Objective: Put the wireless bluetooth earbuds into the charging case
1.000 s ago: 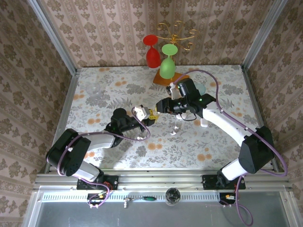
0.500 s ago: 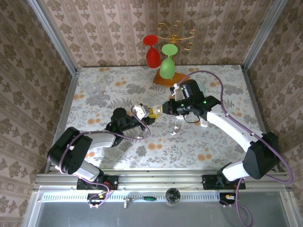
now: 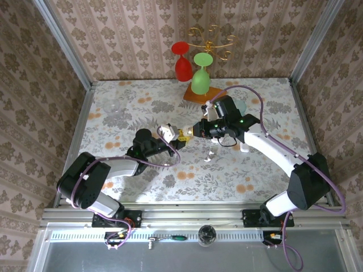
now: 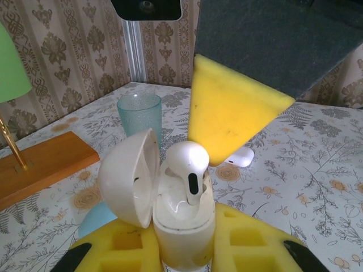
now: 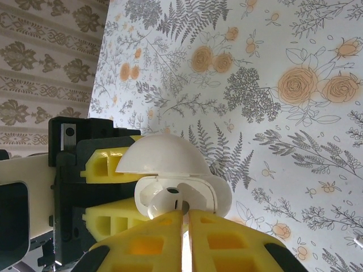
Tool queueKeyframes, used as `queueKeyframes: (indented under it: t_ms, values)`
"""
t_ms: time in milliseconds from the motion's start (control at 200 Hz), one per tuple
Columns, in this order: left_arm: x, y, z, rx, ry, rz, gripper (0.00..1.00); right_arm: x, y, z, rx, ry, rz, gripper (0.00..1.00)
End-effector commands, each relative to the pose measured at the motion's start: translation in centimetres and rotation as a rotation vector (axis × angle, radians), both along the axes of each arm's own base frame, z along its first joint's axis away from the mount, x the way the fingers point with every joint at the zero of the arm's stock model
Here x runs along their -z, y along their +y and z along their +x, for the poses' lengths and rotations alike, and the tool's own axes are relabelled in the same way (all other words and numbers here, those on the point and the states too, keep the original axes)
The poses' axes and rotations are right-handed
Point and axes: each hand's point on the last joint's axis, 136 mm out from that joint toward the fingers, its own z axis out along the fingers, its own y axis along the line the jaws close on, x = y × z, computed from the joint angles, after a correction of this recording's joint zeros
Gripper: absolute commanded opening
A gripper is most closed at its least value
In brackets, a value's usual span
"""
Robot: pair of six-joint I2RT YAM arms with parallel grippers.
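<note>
Floral table (image 3: 255, 170), earbud (image 4: 190, 167) in open case (image 4: 181, 229)

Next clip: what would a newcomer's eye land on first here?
Mid-table, the left gripper holds an open white charging case, one white earbud standing in it stem-down. The right gripper, shut, has its yellow tips right at that earbud. At the table's far edge, an upturned red goblet and a green goblet stand out.

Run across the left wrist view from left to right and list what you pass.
In order: orange wooden base → teal translucent tumbler → glossy white earbud → small white rounded piece.
</note>
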Motion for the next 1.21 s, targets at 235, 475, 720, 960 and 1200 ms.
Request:
queueKeyframes:
  t_ms: [235,475,720,960,1200]
  values:
    - [-1.7,-0.7,-1.4,0.084,-0.042,-0.027,0.0,-0.9,0.7,0.7,-0.004,-0.016,0.015,0.14]
    - [-2.0,-0.7,-1.5,0.092,-0.041,-0.037,0.0,-0.6,1.3,0.4,-0.035,-0.006,0.023,0.15]
    - [-2.1,-0.6,-1.2,0.096,-0.022,-0.062,0.0,-1.0,2.5,-0.7,-0.119,-0.009,0.05,0.19]
    - [-2.1,0.8,-0.5,0.059,-0.017,-0.082,0.0,-2.0,0.6,-0.5,-0.061,-0.088,0.008,0.25]
    - [-1.5,6.5,2.7,-0.132,0.009,-0.097,0.0,-2.0,-2.1,-0.2,0.02,-0.205,-0.061,0.43]
